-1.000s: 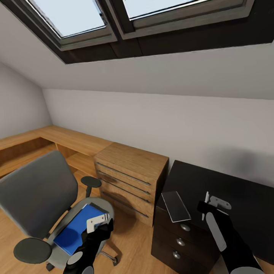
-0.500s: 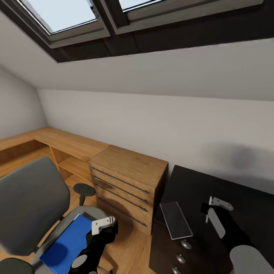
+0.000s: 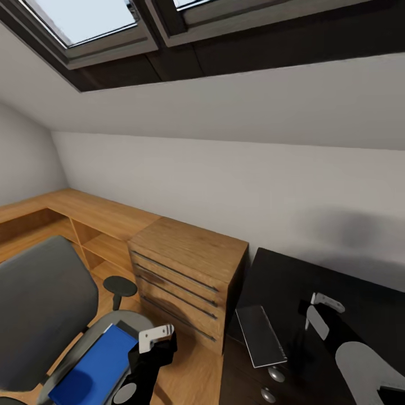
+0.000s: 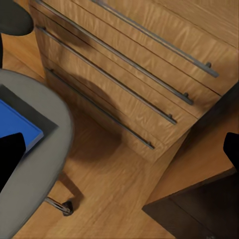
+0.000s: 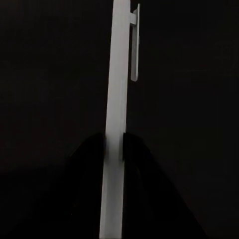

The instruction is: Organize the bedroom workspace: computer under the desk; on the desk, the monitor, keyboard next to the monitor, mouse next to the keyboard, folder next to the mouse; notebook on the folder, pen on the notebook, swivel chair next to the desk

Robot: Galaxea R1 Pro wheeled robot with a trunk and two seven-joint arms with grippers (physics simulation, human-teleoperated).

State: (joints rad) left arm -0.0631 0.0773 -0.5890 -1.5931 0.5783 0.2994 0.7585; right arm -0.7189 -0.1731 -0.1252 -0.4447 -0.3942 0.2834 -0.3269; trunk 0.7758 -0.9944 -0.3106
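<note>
Your right gripper point(image 5: 114, 149) pinches the pen point(image 5: 117, 99) over the desk point(image 3: 292, 281), notebook point(image 3: 260, 336) at its nine o'clock, while your left gripper point(image 3: 157, 337), gap hidden, hangs beside the folder point(image 3: 93, 368) on the chair point(image 3: 45, 298), so stacking remains; no writing shows.

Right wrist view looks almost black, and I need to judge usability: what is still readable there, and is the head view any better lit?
Right wrist view: dark, only the white pen between dark fingertips reads. Head view: evenly lit, soft shadow on the wall above the desk.
</note>
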